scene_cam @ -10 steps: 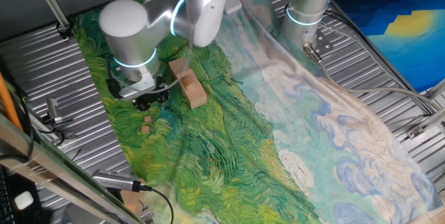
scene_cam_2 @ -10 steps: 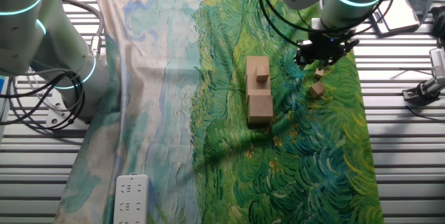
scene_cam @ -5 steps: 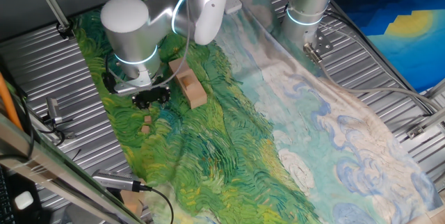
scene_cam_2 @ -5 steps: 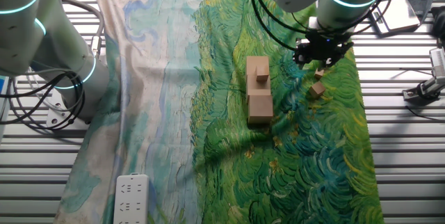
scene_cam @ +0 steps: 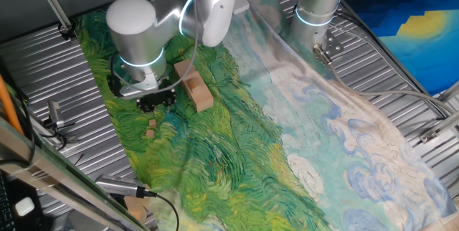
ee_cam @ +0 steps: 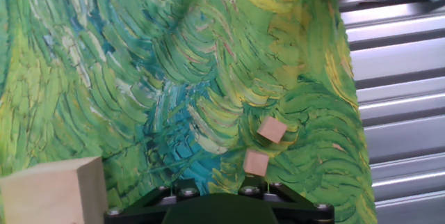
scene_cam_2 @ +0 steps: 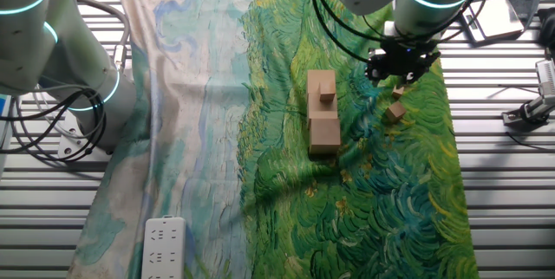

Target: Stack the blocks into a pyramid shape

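Gripper [scene_cam_2: 395, 62]: black, two-fingered, hanging low over the green part of the painted cloth [scene_cam_2: 286, 184]. The hand view shows the dark housing along its lower edge, and the fingers partly open with a gap between them. Nothing is visibly held.

Small blocks, two: one [ee_cam: 256, 162] lies just ahead of the housing in the hand view, the second [ee_cam: 272, 130] just beyond it and turned at an angle. The two sit close together but apart, both flat on the cloth. From the fixed views they lie near the cloth's edge, just beside the gripper [scene_cam: 156, 102].

Large blocks [scene_cam_2: 323, 114]: set touching in a short row, a little way off from the gripper. Their exact count is hard to read. One corner shows at the lower left of the hand view.

Small block on the row [scene_cam_2: 327, 94]: rests on top of a large block.

Second robot arm [scene_cam_2: 52, 45]: idle, well apart at the far side of the cloth.

Progress, by judgement: base row laid and one small block up; the two loose small blocks remain to be picked and stacked. Early to middle stage.
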Motion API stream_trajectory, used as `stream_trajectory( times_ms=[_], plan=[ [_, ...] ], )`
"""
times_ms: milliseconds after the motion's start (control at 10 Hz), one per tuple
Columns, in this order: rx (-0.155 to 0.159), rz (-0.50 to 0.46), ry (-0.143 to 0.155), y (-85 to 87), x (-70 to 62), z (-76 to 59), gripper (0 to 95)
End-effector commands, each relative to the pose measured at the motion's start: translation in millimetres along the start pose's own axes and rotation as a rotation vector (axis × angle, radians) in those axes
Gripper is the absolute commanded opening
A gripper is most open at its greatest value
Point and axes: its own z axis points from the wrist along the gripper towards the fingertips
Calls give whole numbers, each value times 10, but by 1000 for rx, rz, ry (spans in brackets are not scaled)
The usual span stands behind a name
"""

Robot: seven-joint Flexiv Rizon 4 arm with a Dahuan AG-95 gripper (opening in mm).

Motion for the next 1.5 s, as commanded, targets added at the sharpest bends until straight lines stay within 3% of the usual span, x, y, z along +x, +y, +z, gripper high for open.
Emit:
stream_trajectory(
  times_ms=[100, 200, 600, 800, 900, 1200, 1500],
  plan=[
    [-2, -70, -15, -63, 125, 62, 380],
    [-3, -107, -34, -84, 190, 82, 380],
    [12, -257, -35, -109, 407, 114, 380],
    [38, -337, -19, -124, 447, 169, 380],
    [41, -354, -23, -134, 462, 205, 570],
    [59, -392, -29, -175, 477, 304, 570],
    [61, -387, -32, -238, 466, 316, 570]
  ],
)
